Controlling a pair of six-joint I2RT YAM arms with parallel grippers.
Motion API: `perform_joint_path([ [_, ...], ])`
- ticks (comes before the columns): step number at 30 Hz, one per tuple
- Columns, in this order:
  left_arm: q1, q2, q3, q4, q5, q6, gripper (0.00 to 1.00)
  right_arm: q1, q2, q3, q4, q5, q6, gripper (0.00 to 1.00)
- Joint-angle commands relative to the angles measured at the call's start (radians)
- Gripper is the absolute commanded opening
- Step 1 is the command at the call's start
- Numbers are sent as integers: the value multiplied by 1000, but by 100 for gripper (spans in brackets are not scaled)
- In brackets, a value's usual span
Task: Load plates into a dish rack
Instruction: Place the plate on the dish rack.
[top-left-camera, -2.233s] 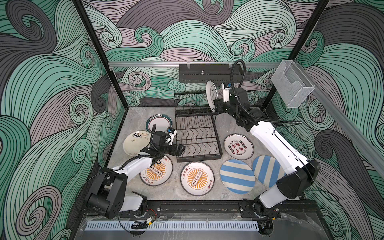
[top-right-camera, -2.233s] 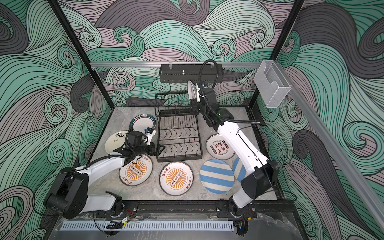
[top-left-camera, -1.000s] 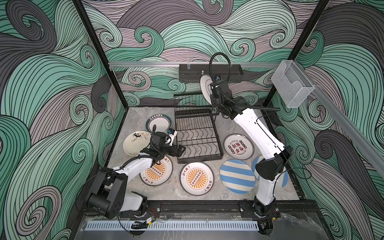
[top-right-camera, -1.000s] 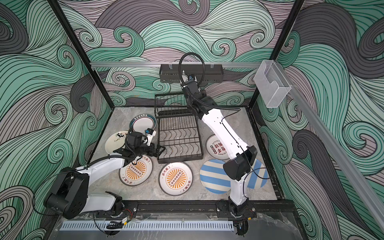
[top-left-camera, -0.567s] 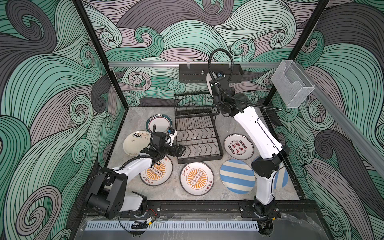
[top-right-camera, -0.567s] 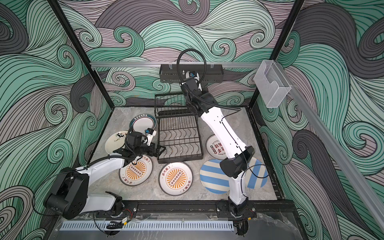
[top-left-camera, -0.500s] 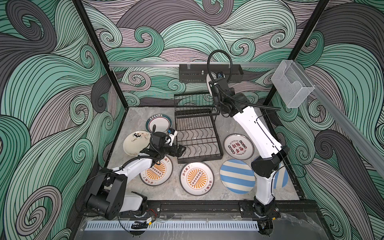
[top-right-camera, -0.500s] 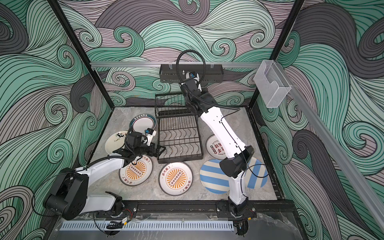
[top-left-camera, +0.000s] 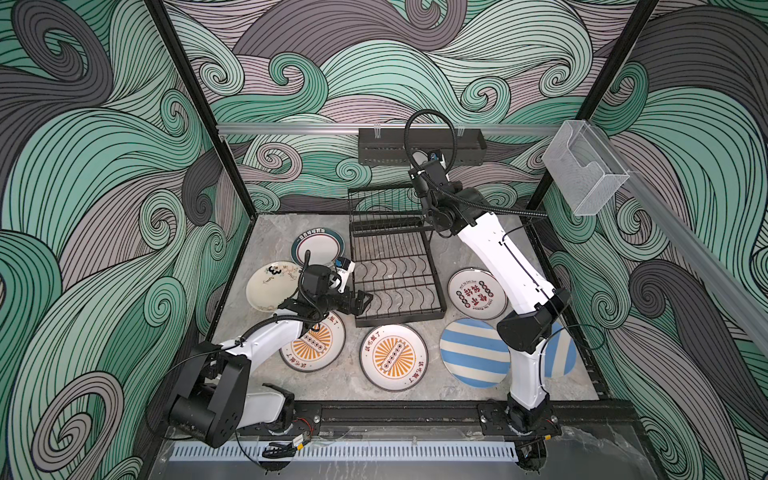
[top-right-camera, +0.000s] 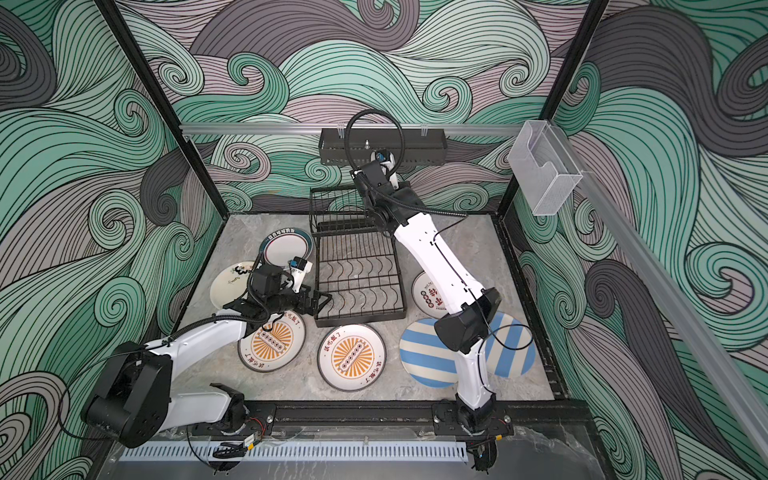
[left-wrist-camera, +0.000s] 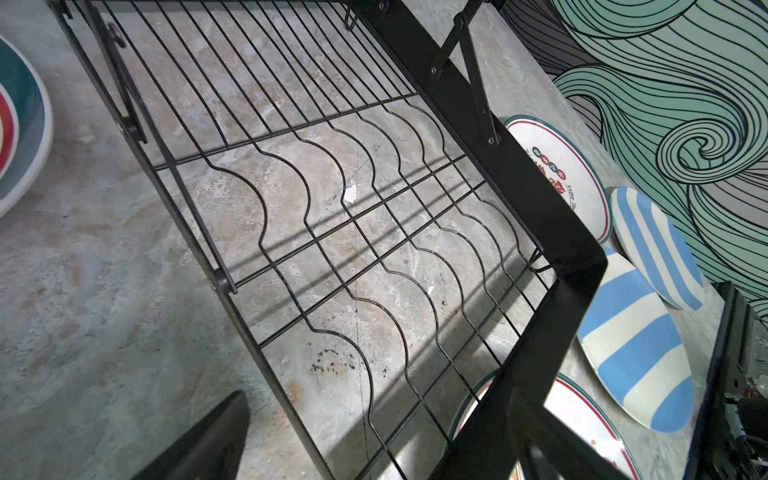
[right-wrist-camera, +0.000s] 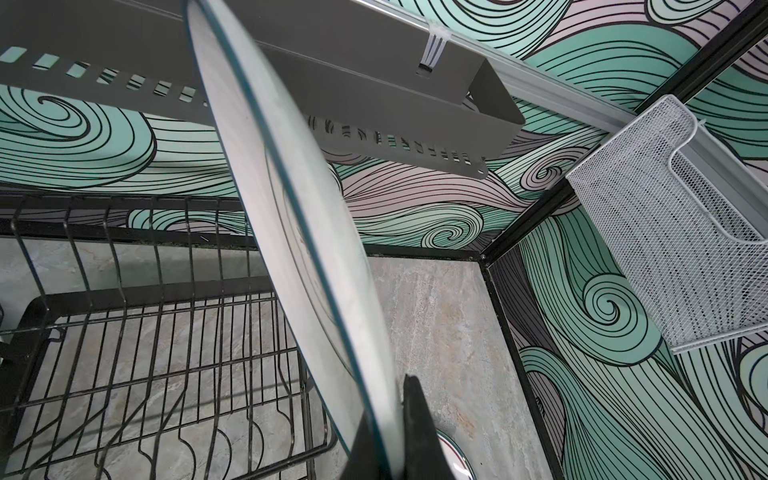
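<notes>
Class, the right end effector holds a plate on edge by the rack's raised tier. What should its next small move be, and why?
Probably ease the plate down toward an end slot of the rack. The right end effector is shut on its rim, the plate stands on edge above the wires, and the slots look empty.

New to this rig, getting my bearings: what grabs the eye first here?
The right gripper pinches a plate on edge, up by the raised back tier of the black wire dish rack. Seven more plates lie flat on the marble table around it, while the open left gripper straddles the rack's near corner.
</notes>
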Motion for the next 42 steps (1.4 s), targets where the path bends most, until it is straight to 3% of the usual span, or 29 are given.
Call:
perform_joint_path([
  [1,-6,-22,-5,17,11,-2,99,-5,15,45,-16,15,21,0],
  [8,-7,-19,-9,22,10,-2,99,-14,44,48,-17,29,38,0],
  [16,-6,-20,-9,19,8,0,99,-17,48,32,-15,-42,62,0],
  [23,-6,-17,-10,22,8,0,99,-27,41,0,-15,-56,68,9],
  [29,-6,-11,-9,21,5,2,99,-34,37,-1,-15,-84,61,29],
  [33,-7,-10,-10,19,2,3,99,-37,20,-8,-15,-124,64,51],
  [38,-6,-11,-10,15,-2,6,99,-39,-54,-80,26,-244,55,62],
  [42,-7,-16,-10,13,-3,5,99,-39,-197,-307,197,-331,25,65],
])
